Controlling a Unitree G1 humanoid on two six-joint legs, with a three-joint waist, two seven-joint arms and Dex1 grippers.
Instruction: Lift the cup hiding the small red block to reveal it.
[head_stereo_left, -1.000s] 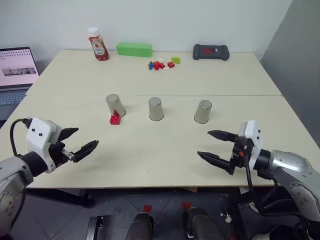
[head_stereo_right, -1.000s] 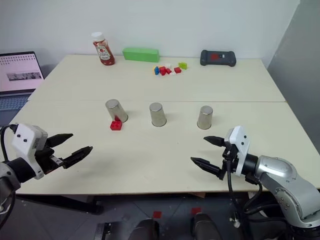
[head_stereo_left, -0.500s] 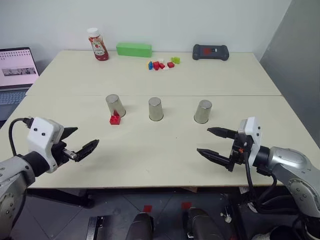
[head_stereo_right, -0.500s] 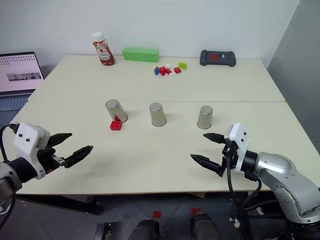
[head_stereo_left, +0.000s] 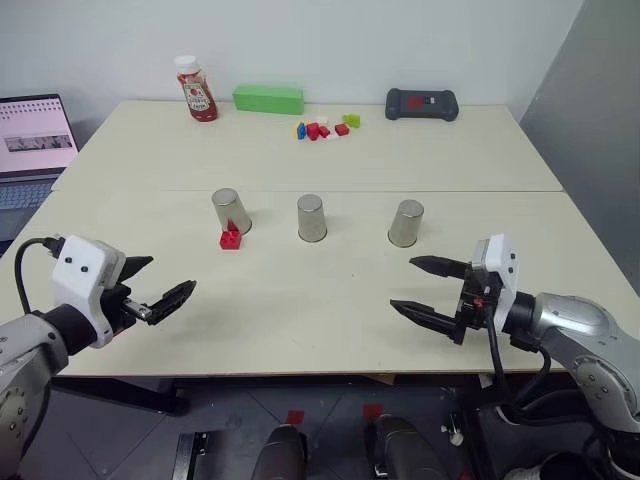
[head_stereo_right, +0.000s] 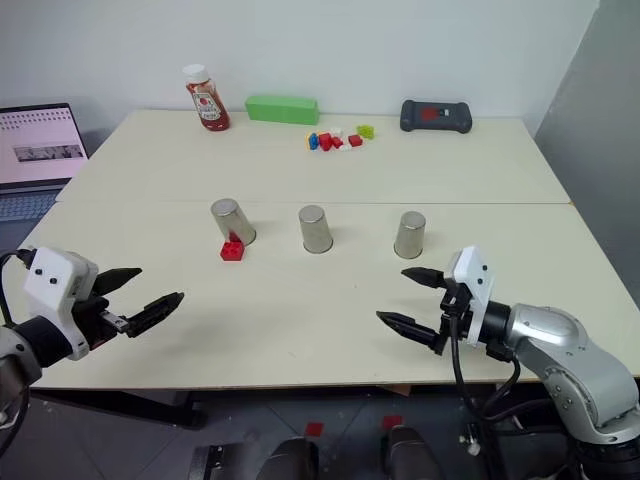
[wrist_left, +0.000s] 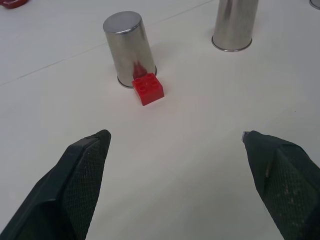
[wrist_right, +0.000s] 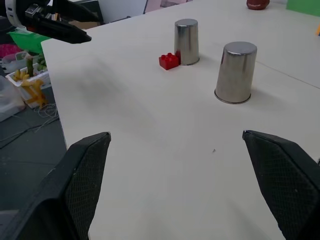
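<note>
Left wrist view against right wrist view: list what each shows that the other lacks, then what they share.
The left wrist view alone shows the left gripper's own open fingers up close. The right wrist view alone shows the right gripper's open fingers, the table's edge, and clutter on the floor. Both share the red block touching the base of one upside-down silver cup, a second cup nearby, and the table top.

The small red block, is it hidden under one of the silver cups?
No, the small red block lies uncovered on the table, against the base of the nearest cup.
</note>
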